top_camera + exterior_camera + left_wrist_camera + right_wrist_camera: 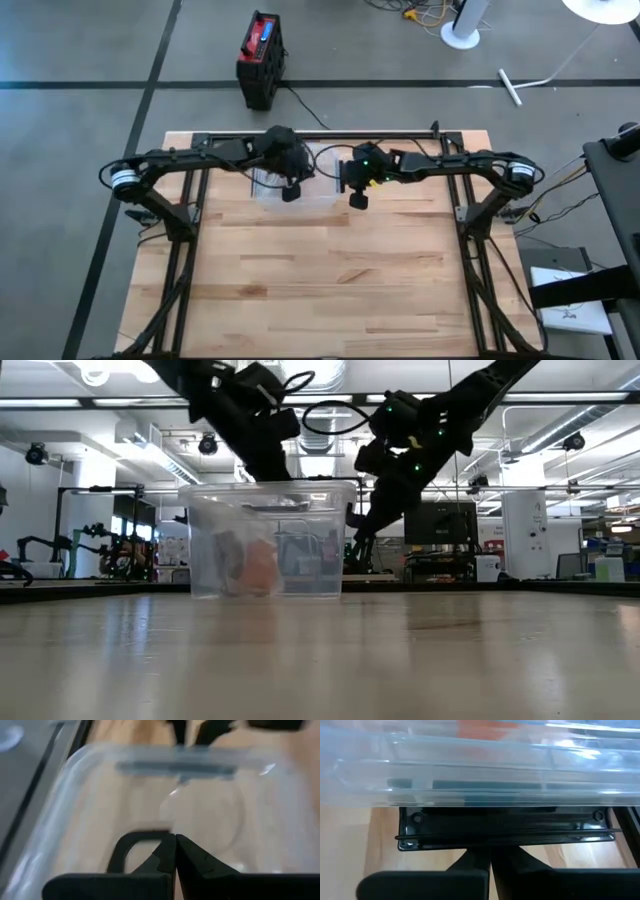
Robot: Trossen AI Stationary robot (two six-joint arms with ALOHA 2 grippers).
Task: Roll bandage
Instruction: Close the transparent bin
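Bandage (262,567) inside clear bin (205,540); left tool (175,851), right tool (490,856) closed, empty.

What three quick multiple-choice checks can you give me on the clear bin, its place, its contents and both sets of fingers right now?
1. Where does the clear plastic lidded bin stand?
A. far edge of the wooden table, middle
B. near edge
C. on the floor

2. What colour is the soft lump seen through the bin's wall?
A. blue
B. orange-pink
C. green

3. How do the fingers of the left gripper and right gripper stand?
A. both wide open
B. one open, one shut
C. both shut

Answers:
1 A, the high view shows the bin by the far edge, between the two arms.
2 B, the low view shows an orange-pink shape inside; what it is I cannot tell.
3 C, each wrist view shows the fingers pressed together, with nothing seen between them.
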